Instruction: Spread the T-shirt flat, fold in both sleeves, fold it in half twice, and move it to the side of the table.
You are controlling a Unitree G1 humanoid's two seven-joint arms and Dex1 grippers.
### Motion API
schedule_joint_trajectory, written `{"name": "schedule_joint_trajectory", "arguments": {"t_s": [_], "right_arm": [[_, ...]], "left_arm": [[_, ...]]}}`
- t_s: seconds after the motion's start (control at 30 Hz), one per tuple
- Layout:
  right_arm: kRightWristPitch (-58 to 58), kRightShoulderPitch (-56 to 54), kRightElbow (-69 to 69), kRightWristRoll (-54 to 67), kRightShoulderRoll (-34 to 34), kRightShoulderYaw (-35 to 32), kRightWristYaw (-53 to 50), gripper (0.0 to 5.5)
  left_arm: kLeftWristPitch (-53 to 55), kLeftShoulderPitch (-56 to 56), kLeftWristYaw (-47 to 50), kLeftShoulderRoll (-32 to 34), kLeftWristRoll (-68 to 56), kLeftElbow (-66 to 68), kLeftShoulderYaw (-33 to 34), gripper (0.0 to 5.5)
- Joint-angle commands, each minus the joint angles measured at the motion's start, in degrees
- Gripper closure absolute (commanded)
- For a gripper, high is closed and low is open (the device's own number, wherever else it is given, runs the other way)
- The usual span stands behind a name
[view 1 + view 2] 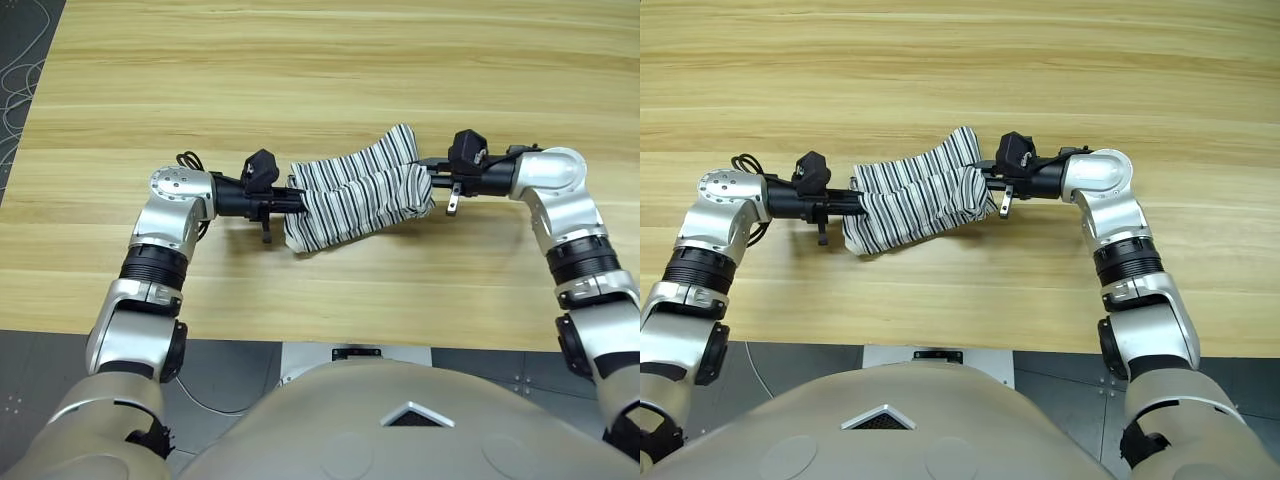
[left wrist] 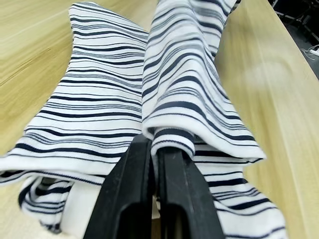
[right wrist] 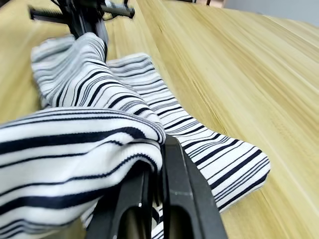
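The T-shirt [image 1: 360, 195] is white with dark stripes and lies folded into a narrow bundle on the wooden table [image 1: 300, 70], near the front edge. My left gripper [image 1: 300, 203] is shut on the bundle's left end, where an upper layer of cloth is pinched between the fingers [image 2: 130, 194]. My right gripper [image 1: 428, 172] is shut on the right end, with cloth draped over its fingers [image 3: 177, 184]. Between the two grippers the upper layer [image 2: 189, 74] stands lifted over the lower one [image 2: 99, 99].
The wooden table stretches wide behind and to both sides of the shirt. Its front edge [image 1: 300, 335] runs close below the arms. A dark floor with cables [image 1: 20, 60] shows at the far left.
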Motion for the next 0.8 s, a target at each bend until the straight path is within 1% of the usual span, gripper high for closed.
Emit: {"name": "schedule_joint_trajectory", "arguments": {"t_s": [0.03,0.07,0.2,0.27,0.33,0.47,0.67,0.8], "right_arm": [[-0.82,-2.5,4.86,-3.16,3.35,-0.5,-3.21,4.78],[-1.02,-2.86,6.11,-3.86,3.95,-0.78,-4.07,4.6],[-3.03,-4.81,13.96,-8.58,5.79,-0.56,-9.22,3.93],[-4.15,-5.02,16.92,-10.67,6.7,-0.25,-11.39,3.56],[-4.96,-4.88,18.55,-10.69,7.94,-0.94,-11.83,3.56],[-1.65,-5.98,19.62,-5.04,11.42,-5.47,-9.33,3.56],[2.54,-9.67,23.75,-1.83,16.31,-10.51,-10.15,3.56],[2.86,-11.49,26.11,-1.67,18.62,-12.4,-11.69,3.56]], "left_arm": [[-0.58,-2.53,2.09,-2.06,2.56,4.79,1.04,5.4],[-0.76,-3.04,3.23,-2.68,3.37,6.2,1.17,5.12],[-1.16,-4.36,9.67,-4.41,7.45,12.74,1.56,4.58],[-1.14,-5.26,12.05,-5.12,8.16,16.02,2.37,4.55],[-0.76,-5.29,10.7,-5.45,6.66,16.38,3.86,4.55],[-1.2,-6.46,10.96,-6.58,6.51,18.45,5.73,4.55],[-3.14,-6.84,11.63,-8.34,8.9,20.78,5.24,4.55],[-3.89,-6.37,11.69,-8.98,9.87,21.56,4.55,4.55]]}}
